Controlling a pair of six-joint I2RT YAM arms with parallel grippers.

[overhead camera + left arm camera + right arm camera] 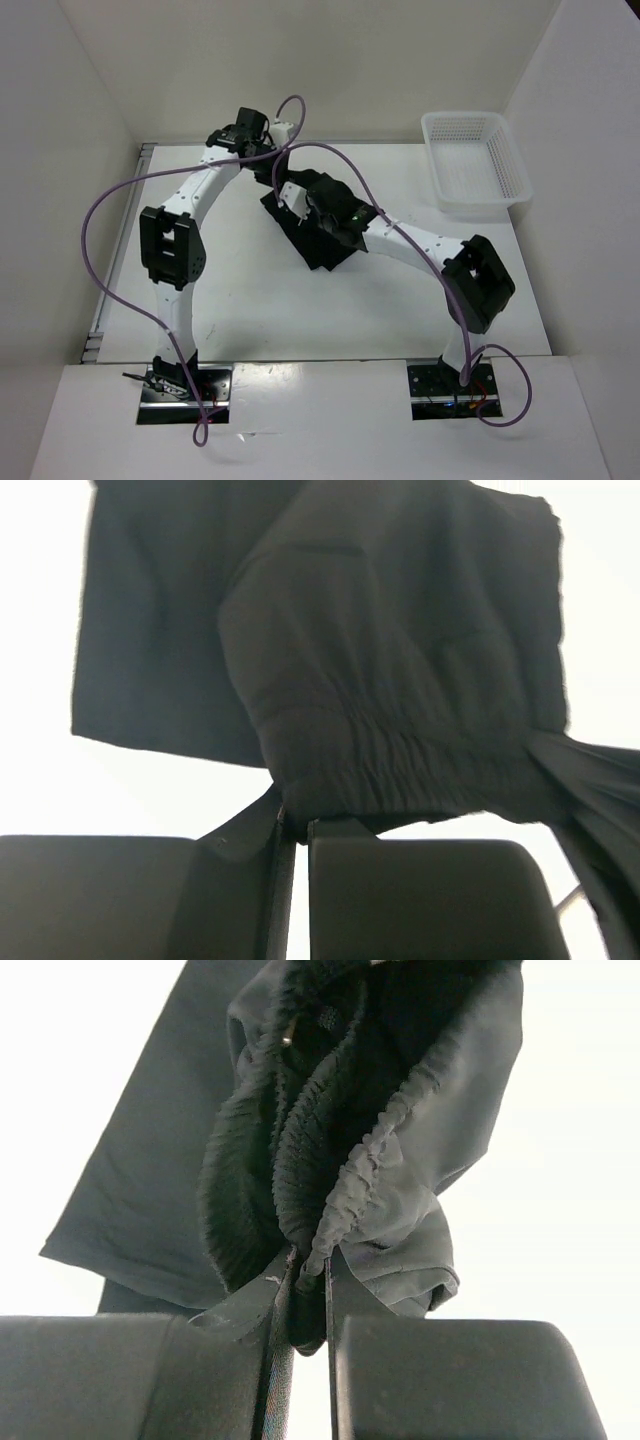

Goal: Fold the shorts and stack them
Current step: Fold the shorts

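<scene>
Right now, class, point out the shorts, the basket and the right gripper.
shorts (400,765): left wrist view, on the gathered waistband.
basket (485,206): top external view, on its near rim.
right gripper (308,1285): right wrist view, midway between its fingertips.

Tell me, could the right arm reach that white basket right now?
Probably, but not freely: the table toward the white basket is bare, yet the right gripper is shut on the shorts and the left gripper pinches them too, so the shorts would drag along.

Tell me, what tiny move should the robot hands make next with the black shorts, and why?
Probably lift and draw apart: the left gripper and right gripper are shut on the gathered waistband of the soft black fabric shorts, which look bunched, so stretching should flatten them.
</scene>
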